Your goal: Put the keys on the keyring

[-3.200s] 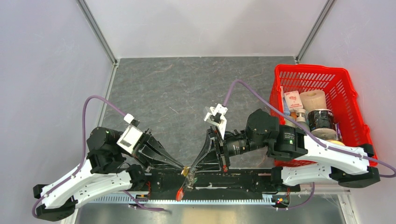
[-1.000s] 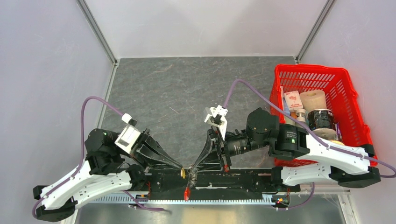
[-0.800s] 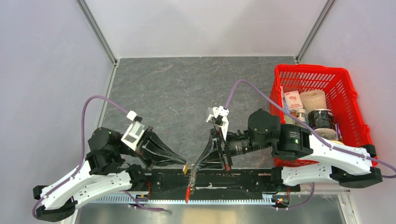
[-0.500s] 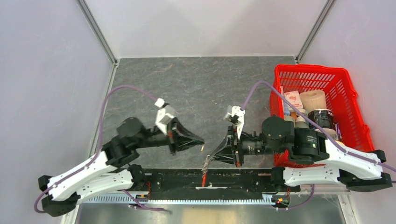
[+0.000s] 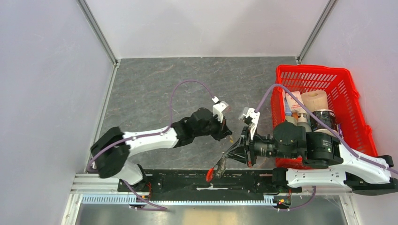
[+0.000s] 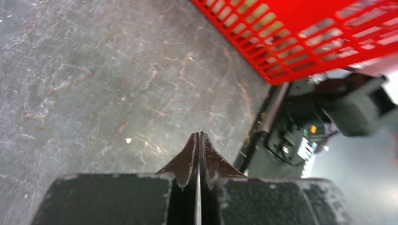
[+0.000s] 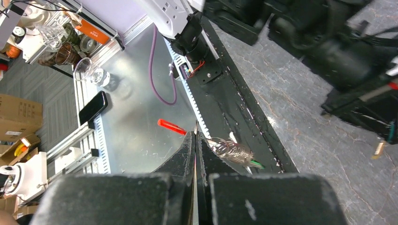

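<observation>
The right pincer (image 5: 227,155) is clenched on the keyring (image 5: 219,164). The ring and short chain hang just below its tips, the red fob (image 5: 210,174) dangles at the low end on the near side, and the green tag (image 7: 256,164) pokes out beside the chain. All of this hangs over the black base rail (image 5: 244,180) at the table's (image 5: 155,89) near edge.

Just up and to the left of that pincer, the left pincer (image 5: 227,135) is also clenched. The yellow-tagged key (image 5: 230,138) shows right at its tips from above and, in the right wrist view, hangs under it clear of the table, so it appears to be pinched there (the left wrist camera shows only two blades (image 6: 187,159) pressed flat together, with no key to be seen). Key and keyring are near each other but apart.

To the right of both pincers, beyond the right arm's wrist, stands a red slatted basket (image 5: 324,69). Inside it, crowded toward the side nearest the pincers, are:
- a pale roll (image 5: 314,99)
- a dark jar with a printed label (image 5: 324,122)
- a small white carton with red print (image 5: 293,100)
- a slim tube (image 5: 287,108) standing against the wall.

Some of the rest of what is in the basket is hidden behind the right arm.
</observation>
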### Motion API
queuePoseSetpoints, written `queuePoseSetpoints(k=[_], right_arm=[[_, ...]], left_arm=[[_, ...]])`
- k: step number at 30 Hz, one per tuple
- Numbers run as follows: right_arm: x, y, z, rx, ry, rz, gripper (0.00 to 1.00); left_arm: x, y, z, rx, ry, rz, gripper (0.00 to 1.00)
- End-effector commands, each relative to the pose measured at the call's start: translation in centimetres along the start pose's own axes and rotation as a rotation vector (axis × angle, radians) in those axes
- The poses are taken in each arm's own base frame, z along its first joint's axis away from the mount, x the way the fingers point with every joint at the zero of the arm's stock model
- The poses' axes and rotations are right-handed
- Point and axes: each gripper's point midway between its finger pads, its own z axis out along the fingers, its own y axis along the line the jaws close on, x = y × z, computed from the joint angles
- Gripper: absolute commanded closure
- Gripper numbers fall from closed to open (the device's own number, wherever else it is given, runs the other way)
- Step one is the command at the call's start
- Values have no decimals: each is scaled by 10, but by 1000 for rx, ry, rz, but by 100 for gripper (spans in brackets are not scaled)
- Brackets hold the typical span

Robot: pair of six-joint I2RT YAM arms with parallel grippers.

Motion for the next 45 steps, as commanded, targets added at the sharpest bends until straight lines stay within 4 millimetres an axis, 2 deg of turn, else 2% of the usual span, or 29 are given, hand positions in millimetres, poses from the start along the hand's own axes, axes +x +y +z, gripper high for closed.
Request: queuePoseSetpoints(k=[1, 2, 3, 4, 6, 8, 10, 13, 16, 18, 24, 32, 36, 40, 45], right_arm=[[-8, 2, -8, -7, -48, 29, 100], [-7, 2, -9, -10, -44, 29, 100], [-6, 3, -9, -15, -40, 29, 100], [-4, 3, -9, -18, -35, 28, 100], [-2, 4, -10, -27, -27, 21, 100], [-1, 6, -11, -40, -22, 12, 100], [-5, 7, -12, -50, -40, -1, 100], [-13, 20, -16, -124, -71, -26, 100], [-22, 29, -14, -170, -110, -62, 100], [-26, 34, -11, -202, -138, -97, 100], [-51, 54, -18, -323, -308, -230, 100], [-95, 66, -46, -370, -619, -340, 100], [-115, 72, -43, -367, -688, -326, 100], [-137, 76, -35, -352, -726, -242, 100], [-150, 86, -28, -397, -752, -161, 100]], left_arm=[[-33, 25, 32, -83, -117, -41, 83], [-29, 31, 35, -96, -108, -52, 69], [-28, 33, 34, -99, -105, -58, 59], [-31, 31, 29, -89, -114, -56, 50], [-48, 16, 11, -46, -156, -28, 25], [-66, -1, -12, -7, -181, 0, 18], [-84, -18, -37, 23, -201, 21, 17], [-104, -39, -82, 57, -255, 27, 17], [-113, -56, -118, 103, -316, 4, 19], [-115, -66, -135, 143, -341, -5, 19], [-119, -89, -169, 249, -393, -10, 20], [-136, -111, -213, 337, -522, -8, 21], [-145, -127, -237, 421, -598, 8, 22], [-151, -143, -266, 515, -682, 24, 22], [-158, -159, -300, 613, -779, 41, 23]])
